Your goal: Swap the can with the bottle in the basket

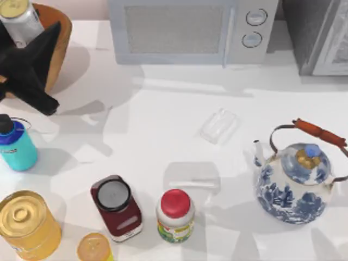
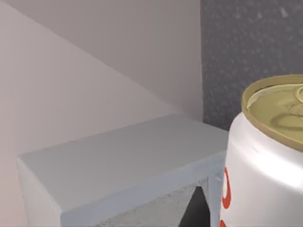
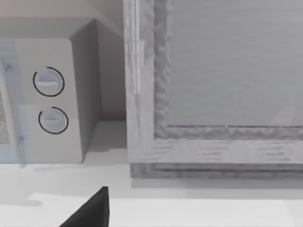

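Observation:
At the table's far left corner stands the orange-brown basket (image 1: 58, 33), partly hidden by my black left arm. The left gripper (image 1: 22, 44) is over the basket and open beside the can (image 1: 19, 19), a slim white can with a gold top rising upright above the basket's rim. In the left wrist view the can (image 2: 265, 161) sits close up, showing its gold top and red markings. The teal bottle (image 1: 16, 144) with a blue collar and black cap stands upright on the table at the left edge, in front of the basket. A dark part of my right gripper (image 3: 90, 210) is parked near the back right.
A microwave (image 1: 185, 30) lines the back edge with a grey cabinet (image 1: 321, 35) to its right. A blue-and-white teapot (image 1: 293, 182) stands at right. Along the front stand a yellow tin (image 1: 27, 223), an orange cylinder (image 1: 93, 247), a dark red jar (image 1: 115, 206) and a red-capped bottle (image 1: 175, 215). A clear box (image 1: 217, 125) lies mid-table.

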Controlling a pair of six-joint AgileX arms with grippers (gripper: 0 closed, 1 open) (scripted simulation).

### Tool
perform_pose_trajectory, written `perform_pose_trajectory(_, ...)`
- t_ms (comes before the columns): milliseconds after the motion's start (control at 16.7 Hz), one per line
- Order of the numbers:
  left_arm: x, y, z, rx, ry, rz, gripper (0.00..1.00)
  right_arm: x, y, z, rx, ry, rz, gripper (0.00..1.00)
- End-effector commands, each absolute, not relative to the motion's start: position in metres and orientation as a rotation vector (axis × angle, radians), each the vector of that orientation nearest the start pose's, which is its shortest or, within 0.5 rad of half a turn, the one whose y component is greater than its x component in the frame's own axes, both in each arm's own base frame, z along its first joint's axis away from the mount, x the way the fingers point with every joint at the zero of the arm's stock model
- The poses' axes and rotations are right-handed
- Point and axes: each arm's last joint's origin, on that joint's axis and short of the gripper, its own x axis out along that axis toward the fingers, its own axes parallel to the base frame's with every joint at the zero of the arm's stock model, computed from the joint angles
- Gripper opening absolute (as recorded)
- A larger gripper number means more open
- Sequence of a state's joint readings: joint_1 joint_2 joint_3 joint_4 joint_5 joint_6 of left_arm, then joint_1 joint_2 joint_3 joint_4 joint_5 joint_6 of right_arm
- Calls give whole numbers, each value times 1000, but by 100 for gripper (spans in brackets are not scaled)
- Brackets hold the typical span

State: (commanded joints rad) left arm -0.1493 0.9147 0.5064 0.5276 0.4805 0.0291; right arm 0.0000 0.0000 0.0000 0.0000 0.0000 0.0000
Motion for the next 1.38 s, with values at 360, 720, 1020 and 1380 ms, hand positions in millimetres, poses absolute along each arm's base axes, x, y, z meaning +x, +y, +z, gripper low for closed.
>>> perform_pose_trajectory(360, 334, -109, 228, 28, -76, -1064, 0, 106, -1, 160, 0, 0, 0, 100)
perform_pose_trajectory(720, 398, -167, 94, 4, -8, -1417, 0, 106, -1, 160, 0, 0, 0, 100)
perform_pose_trajectory(1020, 402, -187, 26, 0, 0, -1573, 0, 106, -1, 160, 0, 0, 0, 100)
perform_pose_trajectory(1380, 402, -189, 18, 0, 0, -1591, 0, 106, -1, 160, 0, 0, 0, 100)
